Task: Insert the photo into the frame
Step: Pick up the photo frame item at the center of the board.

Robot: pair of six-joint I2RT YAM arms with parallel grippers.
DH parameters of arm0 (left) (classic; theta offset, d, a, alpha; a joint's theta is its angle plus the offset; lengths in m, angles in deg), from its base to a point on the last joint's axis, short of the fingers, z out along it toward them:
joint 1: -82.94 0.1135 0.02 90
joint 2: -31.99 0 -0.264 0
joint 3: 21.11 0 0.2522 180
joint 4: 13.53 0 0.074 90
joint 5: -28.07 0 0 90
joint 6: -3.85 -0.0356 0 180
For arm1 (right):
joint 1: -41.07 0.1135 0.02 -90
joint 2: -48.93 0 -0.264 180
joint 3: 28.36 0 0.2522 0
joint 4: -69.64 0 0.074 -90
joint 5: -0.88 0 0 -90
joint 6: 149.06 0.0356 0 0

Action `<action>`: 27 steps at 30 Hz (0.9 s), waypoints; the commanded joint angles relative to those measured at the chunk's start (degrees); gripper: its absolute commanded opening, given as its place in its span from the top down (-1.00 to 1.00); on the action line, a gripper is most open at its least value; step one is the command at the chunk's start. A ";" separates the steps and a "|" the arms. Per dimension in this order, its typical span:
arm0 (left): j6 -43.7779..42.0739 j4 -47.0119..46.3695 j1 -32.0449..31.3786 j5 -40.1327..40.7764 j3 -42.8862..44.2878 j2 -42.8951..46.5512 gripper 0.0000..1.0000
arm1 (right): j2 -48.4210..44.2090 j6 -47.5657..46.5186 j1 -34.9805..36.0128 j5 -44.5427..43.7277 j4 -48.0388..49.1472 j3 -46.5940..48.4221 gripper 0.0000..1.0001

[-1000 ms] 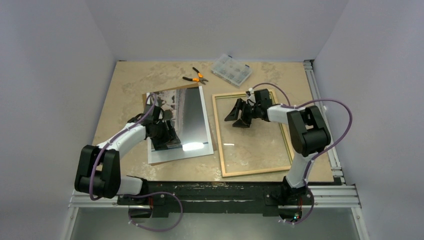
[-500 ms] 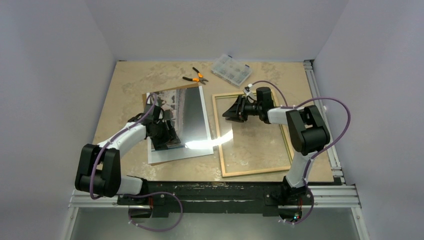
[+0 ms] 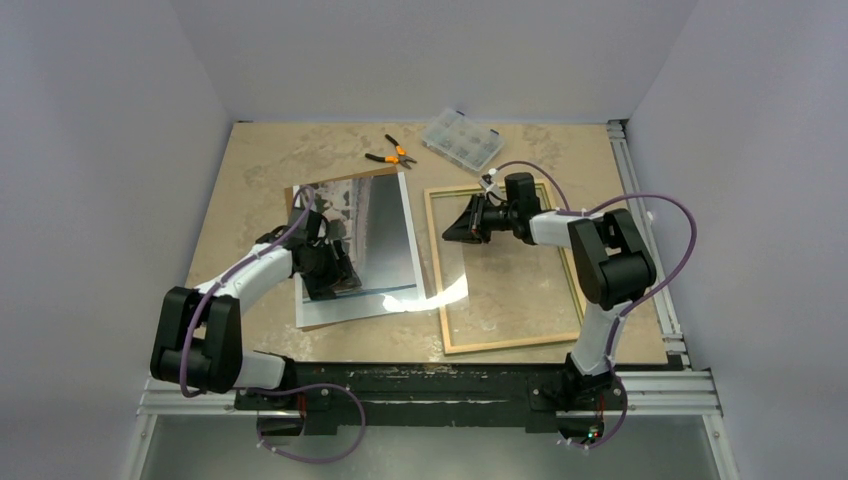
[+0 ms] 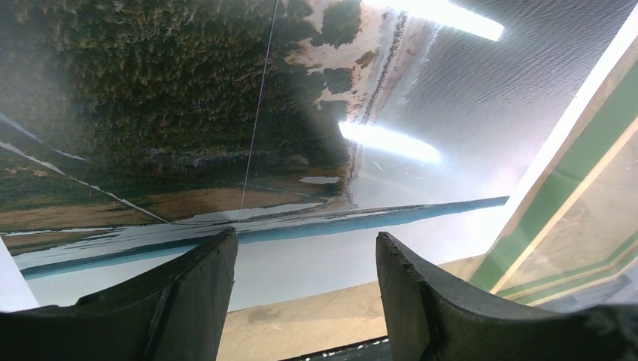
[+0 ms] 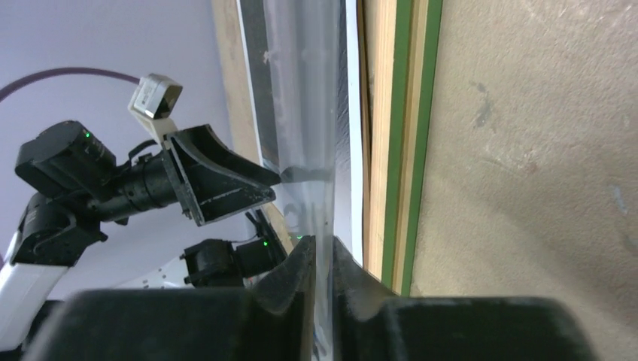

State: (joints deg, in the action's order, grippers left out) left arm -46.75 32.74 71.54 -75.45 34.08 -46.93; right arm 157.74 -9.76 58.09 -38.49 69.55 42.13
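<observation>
The photo (image 3: 385, 235) lies face up on the table's left half, glossy and dark with a white border (image 4: 316, 263). My left gripper (image 3: 330, 275) rests over its near left part, fingers wide apart and open (image 4: 305, 244), nothing between them. The frame (image 3: 510, 343) lies pale wood side up to the right; its green and wood left rail (image 5: 399, 150) shows beside my right gripper (image 3: 455, 228). That gripper (image 5: 323, 248) is shut on the clear pane (image 5: 308, 113). The pane is tilted up off the frame, and its glare (image 3: 450, 285) reaches over the photo's corner.
A brown backing sheet (image 3: 300, 195) lies under the photo and sticks out at its far left corner. Orange-handled pliers (image 3: 390, 155) and a clear parts box (image 3: 463, 140) lie at the back. A metal rail (image 3: 645, 250) runs along the table's right edge.
My right gripper moved left to the frame's left rail and closed on the clear pane, whose edge lifted; the glare shifted toward the frame. The left arm stayed put.
</observation>
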 commanded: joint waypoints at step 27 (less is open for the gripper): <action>8.16 -0.72 -13.37 1.68 7.05 12.38 -0.96 | -50.70 -16.03 0.36 -46.60 -59.46 20.75 1.00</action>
State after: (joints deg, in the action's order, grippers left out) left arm -42.62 34.20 64.27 -76.28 35.31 -29.47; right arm 110.75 -23.55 58.42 -74.51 21.43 56.80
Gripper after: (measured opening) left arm 0.984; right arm 0.003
